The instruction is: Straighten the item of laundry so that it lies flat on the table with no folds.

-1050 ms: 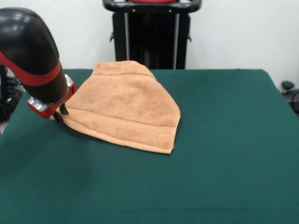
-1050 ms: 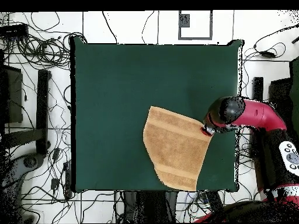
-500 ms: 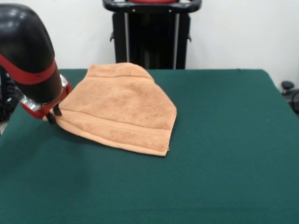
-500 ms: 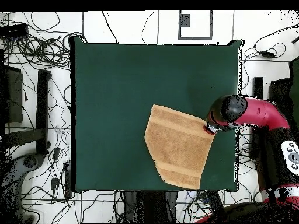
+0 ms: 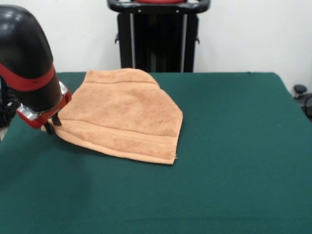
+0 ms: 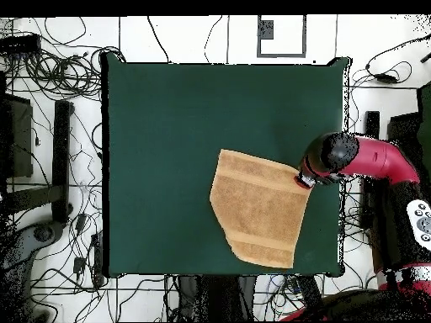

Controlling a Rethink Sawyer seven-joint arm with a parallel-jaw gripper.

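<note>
Towel [image 5: 122, 114] corner sits pinched in the claw [image 5: 50, 124] at the left of the front view, the fingers closed on the hem just above the green table [image 5: 234, 146]; the cloth lies toward that side, one part apparently doubled under along a slanted edge. To do this well, I judge the pull should stay low, outward and slow, so the fold opens without dragging everything. Both the front and overhead views show the outline [image 6: 261, 210] near the table's edge.

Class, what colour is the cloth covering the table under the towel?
Dark green, plain; the table shows it best in the front view.
</note>
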